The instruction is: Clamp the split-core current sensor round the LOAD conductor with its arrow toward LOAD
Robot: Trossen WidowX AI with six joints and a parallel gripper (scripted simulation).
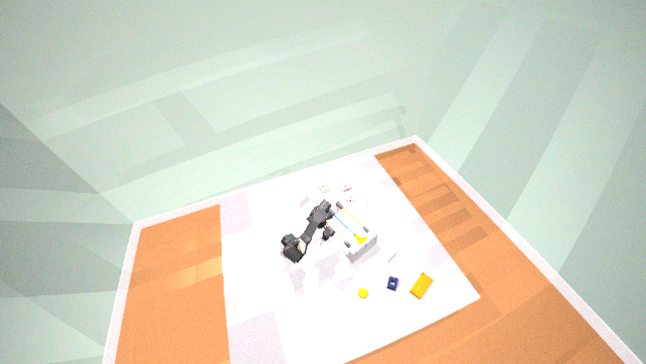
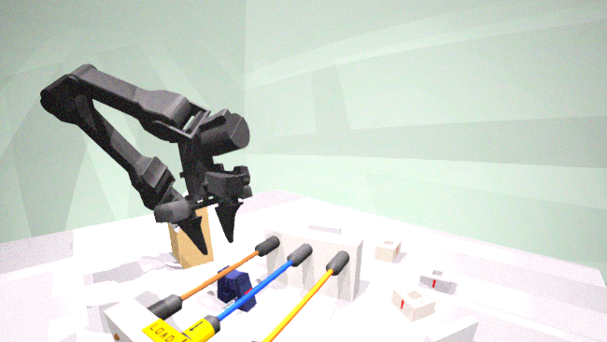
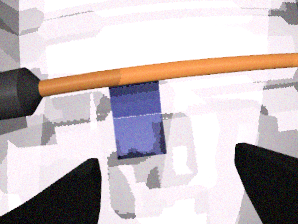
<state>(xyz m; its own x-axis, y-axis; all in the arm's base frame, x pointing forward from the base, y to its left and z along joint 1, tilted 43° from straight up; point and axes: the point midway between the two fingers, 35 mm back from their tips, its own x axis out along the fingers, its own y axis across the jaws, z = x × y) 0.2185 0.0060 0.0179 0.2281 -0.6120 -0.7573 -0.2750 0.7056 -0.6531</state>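
Observation:
The dark blue split-core sensor (image 2: 229, 286) (image 3: 137, 122) stands on the table, partly behind the orange and blue conductors in the exterior view. A bit of red shows on it; its arrow and jaw opening cannot be made out. The blue conductor (image 2: 261, 287) (image 1: 345, 223) runs to a yellow arrow sleeve (image 2: 202, 330) beside the yellow LOAD label (image 2: 160, 330) on the end block. My gripper (image 2: 218, 247) (image 3: 169, 161) is partly open and empty, above the table, its tips higher than the sensor. In the wrist view the sensor shows ahead between the fingers, nearer the left one.
An orange conductor (image 2: 219, 277) (image 3: 200, 67) crosses just past the sensor; a yellow one (image 2: 303, 306) lies on the far side of the blue. A pale rear block (image 2: 322, 276) holds their ends. A tan block (image 2: 191, 243) stands behind the fingers. Another dark blue piece (image 1: 393, 283) lies near an orange block (image 1: 421, 285).

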